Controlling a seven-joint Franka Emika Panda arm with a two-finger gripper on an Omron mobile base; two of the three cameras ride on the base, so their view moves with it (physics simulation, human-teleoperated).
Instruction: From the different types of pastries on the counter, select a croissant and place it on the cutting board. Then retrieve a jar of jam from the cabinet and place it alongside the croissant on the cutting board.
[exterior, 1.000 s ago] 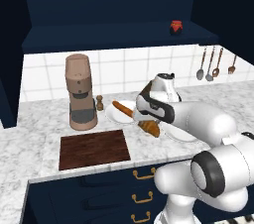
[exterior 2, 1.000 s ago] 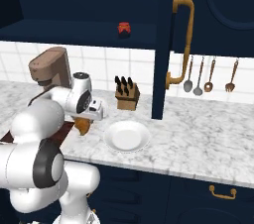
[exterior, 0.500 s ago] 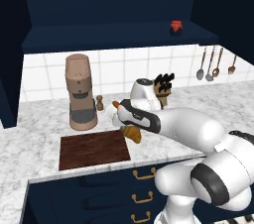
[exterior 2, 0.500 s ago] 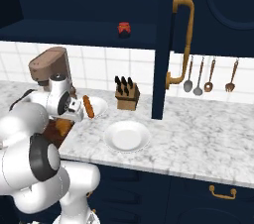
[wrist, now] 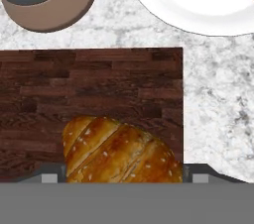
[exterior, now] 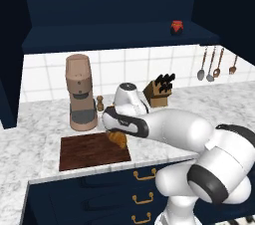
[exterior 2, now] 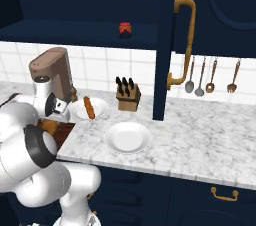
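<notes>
The arm has the croissant (wrist: 121,151) over the right part of the board (exterior: 87,152), clamped between the jaws of the gripper (exterior: 117,136) and seemingly not yet let go, so the first half looks almost done. The jam (exterior 2: 125,29) waits on the cabinet shelf, well above the counter (exterior 2: 200,140). Nearby stand a brown coffee machine (exterior: 79,92), a knife block (exterior 2: 127,96), two plates (exterior 2: 127,137), one bearing the baguette (exterior 2: 88,107); nothing blocks the board
</notes>
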